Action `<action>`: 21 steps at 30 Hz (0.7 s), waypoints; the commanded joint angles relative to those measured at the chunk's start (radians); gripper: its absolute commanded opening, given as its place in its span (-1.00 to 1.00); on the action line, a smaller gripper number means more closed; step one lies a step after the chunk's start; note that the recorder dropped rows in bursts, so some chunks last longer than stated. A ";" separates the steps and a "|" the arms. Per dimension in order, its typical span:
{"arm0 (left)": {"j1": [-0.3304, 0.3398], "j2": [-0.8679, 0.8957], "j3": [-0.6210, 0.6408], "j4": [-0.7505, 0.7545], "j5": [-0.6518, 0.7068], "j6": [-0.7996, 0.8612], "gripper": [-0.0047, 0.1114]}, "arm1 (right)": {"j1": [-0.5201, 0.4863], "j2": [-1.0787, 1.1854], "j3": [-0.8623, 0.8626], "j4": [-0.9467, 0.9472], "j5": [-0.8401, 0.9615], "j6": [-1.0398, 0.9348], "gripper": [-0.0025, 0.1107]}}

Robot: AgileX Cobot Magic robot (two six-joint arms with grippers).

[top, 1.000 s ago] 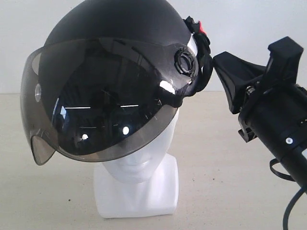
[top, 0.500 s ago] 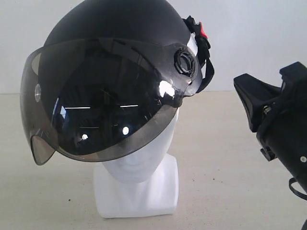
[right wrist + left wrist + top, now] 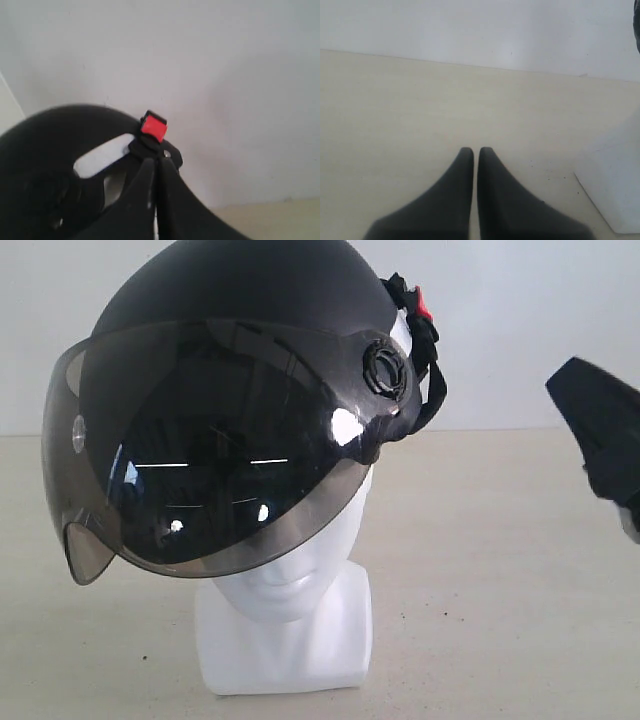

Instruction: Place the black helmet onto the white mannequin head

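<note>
The black helmet (image 3: 250, 300) sits on the white mannequin head (image 3: 290, 585), its smoky visor (image 3: 200, 470) down over the face. Black straps with a red buckle (image 3: 422, 302) hang at its rear side. My right gripper (image 3: 590, 420) shows at the right edge of the exterior view, well apart from the helmet. In the right wrist view its jaws (image 3: 156, 162) are shut and empty, pointing at the helmet (image 3: 55, 150) and the red buckle (image 3: 153, 128). My left gripper (image 3: 475, 151) is shut over bare tabletop, beside the mannequin's white base (image 3: 615, 185).
A pale beige tabletop (image 3: 500, 570) runs back to a white wall (image 3: 520, 320). The left arm does not show in the exterior view.
My right gripper has pulled back to the right, away from the helmet's straps, until only its tip shows at the frame edge. Helmet and head have stayed still.
</note>
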 commanded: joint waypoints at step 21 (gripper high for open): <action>0.003 0.004 -0.004 0.000 -0.009 0.001 -0.84 | -0.003 -0.115 -0.835 -0.924 1.759 0.289 -0.95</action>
